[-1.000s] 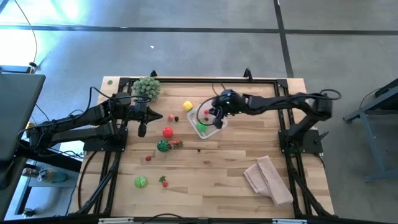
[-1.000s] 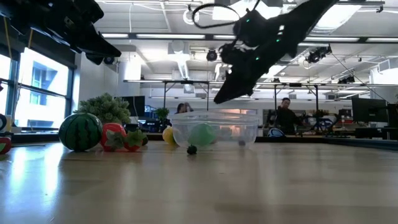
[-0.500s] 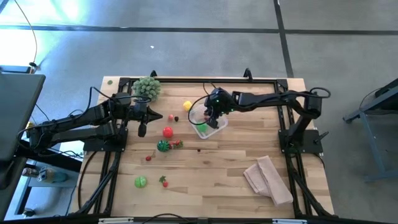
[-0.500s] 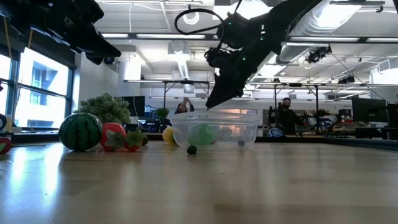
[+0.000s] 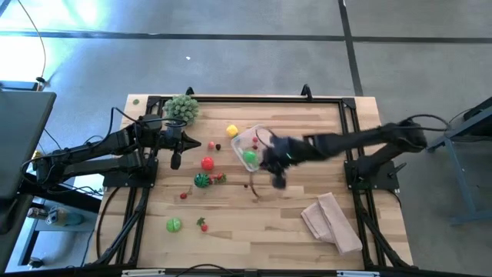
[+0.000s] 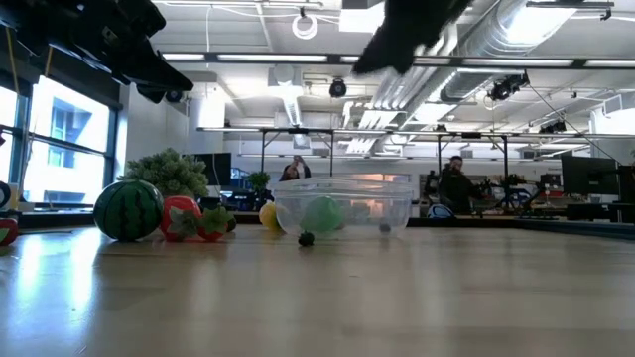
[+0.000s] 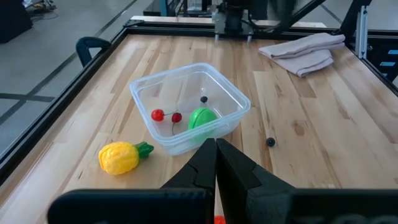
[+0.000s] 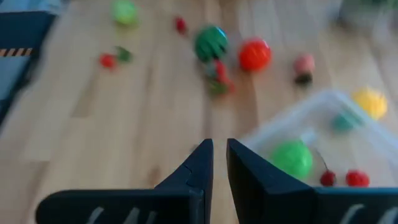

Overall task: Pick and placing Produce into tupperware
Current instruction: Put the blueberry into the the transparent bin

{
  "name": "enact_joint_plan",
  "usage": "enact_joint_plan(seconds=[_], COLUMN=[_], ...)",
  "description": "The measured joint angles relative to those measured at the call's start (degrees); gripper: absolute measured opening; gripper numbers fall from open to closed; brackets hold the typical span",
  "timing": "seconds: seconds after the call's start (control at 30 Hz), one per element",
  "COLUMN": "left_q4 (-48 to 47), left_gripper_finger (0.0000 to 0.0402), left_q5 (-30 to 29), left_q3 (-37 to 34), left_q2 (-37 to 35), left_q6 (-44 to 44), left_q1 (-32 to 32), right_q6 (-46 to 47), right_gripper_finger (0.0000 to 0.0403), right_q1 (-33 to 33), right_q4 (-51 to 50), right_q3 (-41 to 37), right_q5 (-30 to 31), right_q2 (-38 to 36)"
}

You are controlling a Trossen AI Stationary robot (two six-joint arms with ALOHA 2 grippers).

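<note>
Wooden table (image 5: 292,223) is filling mid-frame in the high view. Left arm is waiting at frame left, left gripper (image 5: 175,160) w/ fingers pressed together, holding nothing. Right gripper (image 5: 277,181) is hanging low-centre, just below-right of the tupperware (image 5: 247,138); fingers nearly together, a thin gap, nothing btwn them. Tupperware is sitting centre, holding a green fruit (image 5: 249,156) & cherries (image 7: 166,116). Toy watermelon (image 5: 201,181), red tomato (image 5: 207,163), yellow pineapple (image 5: 231,131) are lying left of it.

The right arm stretches across the table, its right gripper (image 5: 277,178) blurred in the high view, fingers (image 8: 200,163) nearly together with only a thin slit between, holding nothing. The left gripper (image 7: 216,151) hangs raised at the left side, fingers pressed together.
</note>
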Motion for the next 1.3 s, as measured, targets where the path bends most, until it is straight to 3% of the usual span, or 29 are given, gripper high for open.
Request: enact_joint_plan(seconds=[0.27,0.4,0.53,0.7,0.87,1.3], left_q4=[0.0,0.01,0.0,-0.02,0.0,0.0], left_gripper_finger=[0.0001,0.0001,0.0001,0.0001,0.0001,0.0001], left_q5=[0.01,0.0,0.01,-0.01,0.0,0.02], left_q3=[0.0,0.0,0.0,0.0,0.0,0.0], left_q2=[-0.02,-0.02,-0.02,0.0,-0.02,-0.01], left_q6=[-0.01,-0.01,-0.01,-0.01,-0.01,0.0], left_q1=[0.0,-0.02,-0.02,-0.02,-0.02,-0.01], right_q6=[9.96,20.65,30.24,27.09,19.47,17.05], right_gripper_finger=[0.0034,0.0034,0.0034,0.0036,0.0054,0.0128], right_q1=[22.84,30.52,34.22,32.25,27.52,15.26], right_q4=[-3.24,-1.75,9.08,33.85,49.83,52.45], right_q3=[-0.87,-5.92,-15.5,-26.11,-28.74,-19.9], right_q5=[27.49,33.15,35.23,35.19,33.85,28.18], right_q2=[-7.91,-7.32,-4.11,3.66,13.12,29.08])
